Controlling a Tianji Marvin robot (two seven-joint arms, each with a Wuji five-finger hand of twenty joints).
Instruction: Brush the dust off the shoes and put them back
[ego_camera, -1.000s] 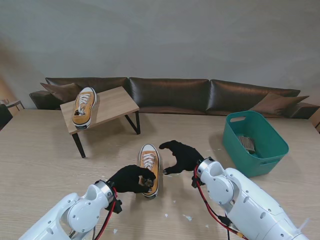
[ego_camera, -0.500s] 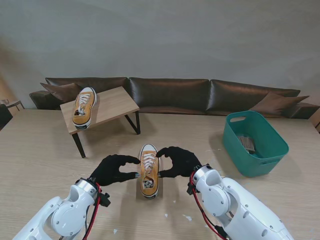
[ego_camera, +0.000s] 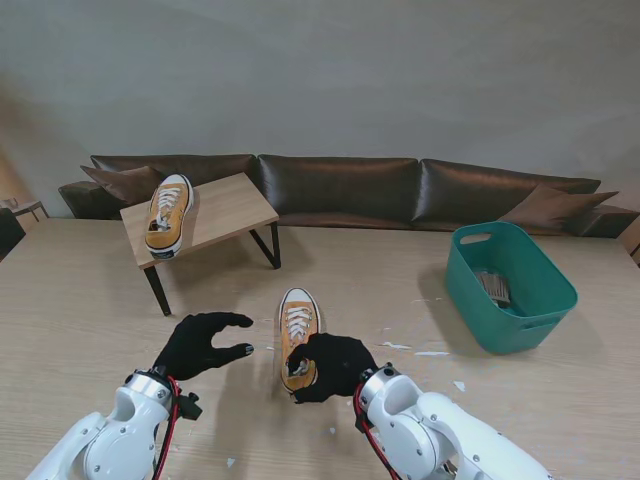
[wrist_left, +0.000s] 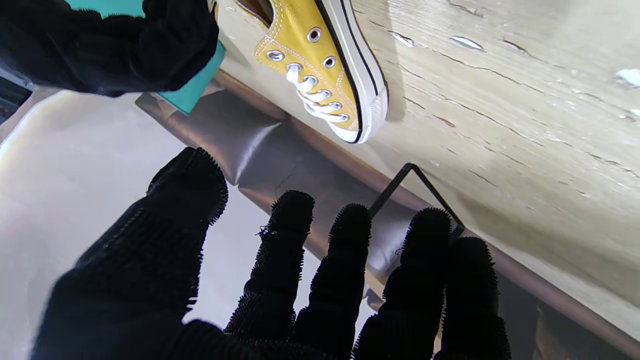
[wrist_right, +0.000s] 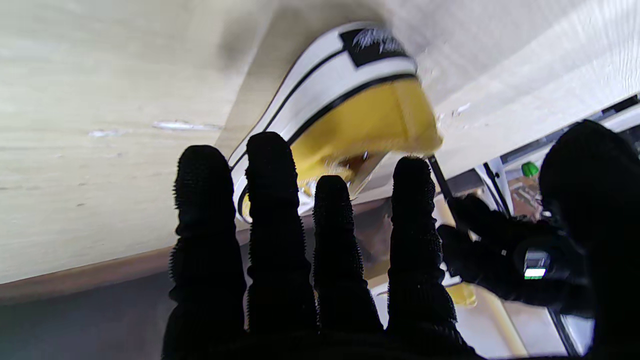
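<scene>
On the table just in front of me: the yellow shoe (ego_camera: 298, 335) stands upright on its sole, toe pointing away from me, heel nearest me; white laces run up its middle.
Right hand (ego_camera: 330, 366): it sits at the heel end, on the shoe's right side. The stand's view puts it against the heel. The right wrist view shows the fingers (wrist_right: 272, 200) straight and side by side with the heel (wrist_right: 350, 90) just beyond their tips. I cannot tell whether they press on it. It grips nothing.
Left hand (ego_camera: 198, 345): spread wide, holding nothing, well clear of the shoe on its left side.
Step in hand, as I judge it: reaching to grip the shoe by its heel with my right hand.
How to do it well: bring the thumb and fingers to either side of the heel, then close them gently but firmly. A hard sideways push would likely slide or tip the shoe, since nothing braces it; bringing my left hand against the left flank would steady it.
Dust: white flecks (ego_camera: 404, 347) lie on the table top (ego_camera: 80, 300) to the shoe's right.
Second shoe (ego_camera: 168, 213): rests on the small wooden stand (ego_camera: 230, 205), far left.
Teal basket (ego_camera: 510, 285): far right, well apart.
</scene>
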